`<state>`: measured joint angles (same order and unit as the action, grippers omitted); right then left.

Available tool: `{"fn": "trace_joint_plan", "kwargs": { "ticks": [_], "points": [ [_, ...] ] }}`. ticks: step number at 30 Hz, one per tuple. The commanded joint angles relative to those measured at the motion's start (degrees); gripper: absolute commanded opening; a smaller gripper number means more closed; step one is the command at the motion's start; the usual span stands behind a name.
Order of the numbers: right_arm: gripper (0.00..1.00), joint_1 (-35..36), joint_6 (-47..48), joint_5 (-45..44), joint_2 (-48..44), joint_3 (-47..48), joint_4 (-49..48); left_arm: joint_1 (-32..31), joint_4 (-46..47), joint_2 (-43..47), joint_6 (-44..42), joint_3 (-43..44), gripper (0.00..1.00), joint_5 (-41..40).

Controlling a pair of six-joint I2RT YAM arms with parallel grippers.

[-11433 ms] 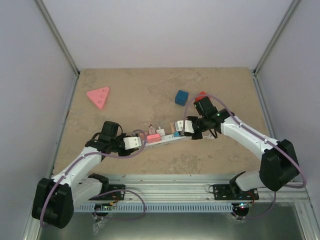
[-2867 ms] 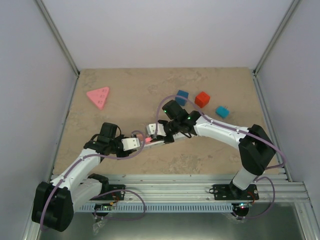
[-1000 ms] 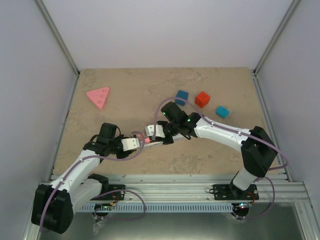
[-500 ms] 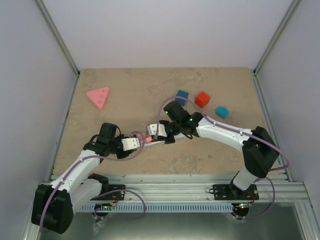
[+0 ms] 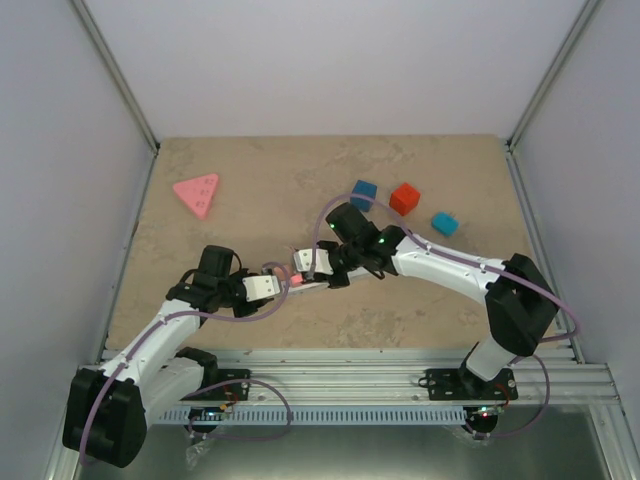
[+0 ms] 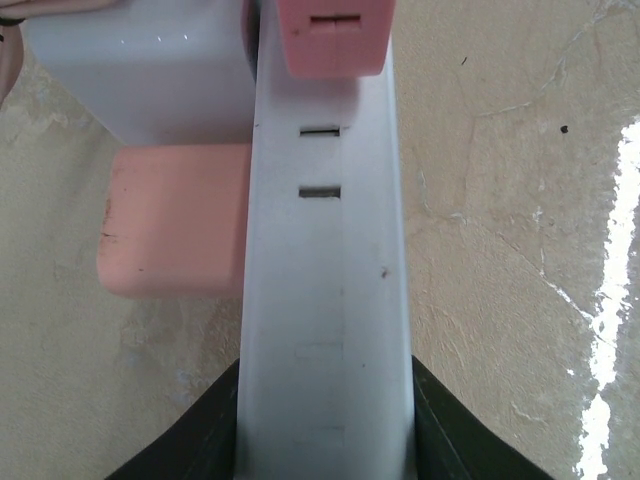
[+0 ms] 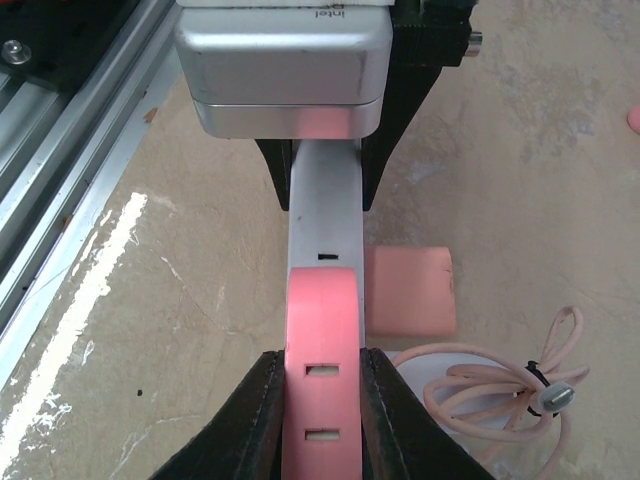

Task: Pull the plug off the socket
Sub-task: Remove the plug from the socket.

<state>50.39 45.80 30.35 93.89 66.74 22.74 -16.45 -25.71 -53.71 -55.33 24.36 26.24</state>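
Note:
The white power strip (image 5: 322, 285) lies slanted at the table's middle. My left gripper (image 5: 268, 285) is shut on its left end; in the left wrist view the strip (image 6: 325, 280) runs up between the black fingers (image 6: 215, 425) of that gripper (image 6: 325, 400). A pink plug (image 5: 296, 281) stands on the strip. My right gripper (image 5: 308, 265) is shut on it; in the right wrist view the gripper (image 7: 322, 400) clamps both sides of the plug (image 7: 322, 320). The plug shows at the top of the left wrist view (image 6: 335, 35). Bare strip (image 7: 327, 190) shows beyond it.
A flat pink block (image 7: 410, 290) and a white adapter with a coiled pink cord (image 7: 490, 385) lie beside the strip. A blue cube (image 5: 363, 192), a red cube (image 5: 404, 198) and a teal plug (image 5: 445, 223) sit at the back right. A pink triangular block (image 5: 197, 193) lies back left.
Since the earliest frame the right gripper has moved left along the strip onto the pink plug, and the teal plug now lies on the table. Over the last second hardly anything moved.

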Motion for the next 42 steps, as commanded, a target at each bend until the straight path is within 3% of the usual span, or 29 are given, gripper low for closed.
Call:
{"fn": "trace_joint_plan", "kwargs": {
  "ticks": [1, 10, 21, 42],
  "points": [
    [0.01, 1.0, -1.0, -1.5, -1.7, 1.2, 0.3, 0.7, 2.6, 0.9, 0.5, 0.5, 0.0, 0.3],
    [0.01, 1.5, -0.6, -3.0, -1.8, 0.0, -0.8, 0.7, 2.6, 0.9, 0.3, 0.4, 0.0, 0.1],
    [0.01, -2.1, 2.4, 3.5, -3.1, -1.2, 1.7, 0.7, 2.6, 1.1, 0.3, 0.4, 0.0, 0.1],
    [0.01, 0.6, 2.3, -2.5, -4.0, -0.7, 1.2, 0.7, 2.7, 1.1, 0.3, 0.3, 0.0, 0.1]
  ]
}}
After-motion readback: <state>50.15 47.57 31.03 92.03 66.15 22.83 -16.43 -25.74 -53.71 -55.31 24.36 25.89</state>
